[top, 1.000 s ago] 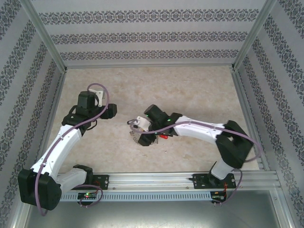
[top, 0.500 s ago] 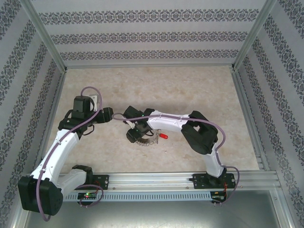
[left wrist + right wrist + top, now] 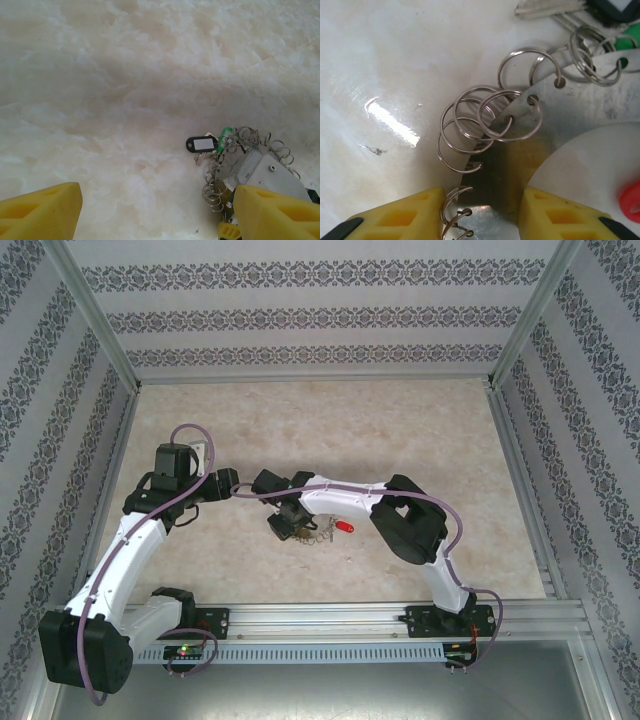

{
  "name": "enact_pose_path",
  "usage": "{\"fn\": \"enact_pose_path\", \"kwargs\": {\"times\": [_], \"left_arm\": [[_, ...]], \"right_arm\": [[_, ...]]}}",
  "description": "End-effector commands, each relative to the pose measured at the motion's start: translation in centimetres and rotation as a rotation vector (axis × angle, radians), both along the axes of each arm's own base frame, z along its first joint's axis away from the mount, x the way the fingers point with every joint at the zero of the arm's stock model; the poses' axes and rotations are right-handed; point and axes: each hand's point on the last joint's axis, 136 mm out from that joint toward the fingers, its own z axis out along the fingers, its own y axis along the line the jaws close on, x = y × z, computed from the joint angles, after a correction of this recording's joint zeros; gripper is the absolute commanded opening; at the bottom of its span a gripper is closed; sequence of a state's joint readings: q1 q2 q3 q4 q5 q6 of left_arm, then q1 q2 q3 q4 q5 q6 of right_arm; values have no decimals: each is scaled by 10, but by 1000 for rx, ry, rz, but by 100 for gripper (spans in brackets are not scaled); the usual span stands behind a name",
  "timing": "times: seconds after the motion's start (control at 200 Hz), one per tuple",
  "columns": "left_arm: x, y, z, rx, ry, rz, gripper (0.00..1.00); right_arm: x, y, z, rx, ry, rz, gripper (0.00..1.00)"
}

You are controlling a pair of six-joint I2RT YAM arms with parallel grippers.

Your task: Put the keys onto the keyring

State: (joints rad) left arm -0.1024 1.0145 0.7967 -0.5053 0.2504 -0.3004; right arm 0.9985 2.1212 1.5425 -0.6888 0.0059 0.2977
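Note:
The keyring is a flat silvery band with small wire rings threaded through holes along its rim, lying on the table. My right gripper points down over it, the yellow fingers standing on either side of the band and touching it, one against the wire rings. One of the keys shows its red head inside the ring's hole, just right of the gripper. My left gripper hovers open a short way left of the ring's wire loops, holding nothing.
A black tag with a white label, a green-headed key and a plain silver key lie at the ring's far side. Patterned walls and metal posts enclose the marbled table. The two grippers are close together.
My right arm has swung left and lowered onto the keyring, and its fingers have narrowed around the band. My left gripper moved slightly toward the ring and stayed open.

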Motion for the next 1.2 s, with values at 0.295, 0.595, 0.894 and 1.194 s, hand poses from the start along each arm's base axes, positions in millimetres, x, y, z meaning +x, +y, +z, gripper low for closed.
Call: {"fn": "enact_pose_path", "kwargs": {"times": [0.295,0.595,0.894,1.194], "left_arm": [[2,2,4,-3,-14,5,80],[3,1,6,-11,-21,0,80],[6,1,7,-6,-20,-7,80],[10,-3,5,-19,-17,-15,79]], "right_arm": [[10,1,79,186,-28,-42,28],[25,-2,167,520,49,-205,22],[50,-13,263,995,201,-436,19],[61,-18,327,1247,187,-443,19]]}}
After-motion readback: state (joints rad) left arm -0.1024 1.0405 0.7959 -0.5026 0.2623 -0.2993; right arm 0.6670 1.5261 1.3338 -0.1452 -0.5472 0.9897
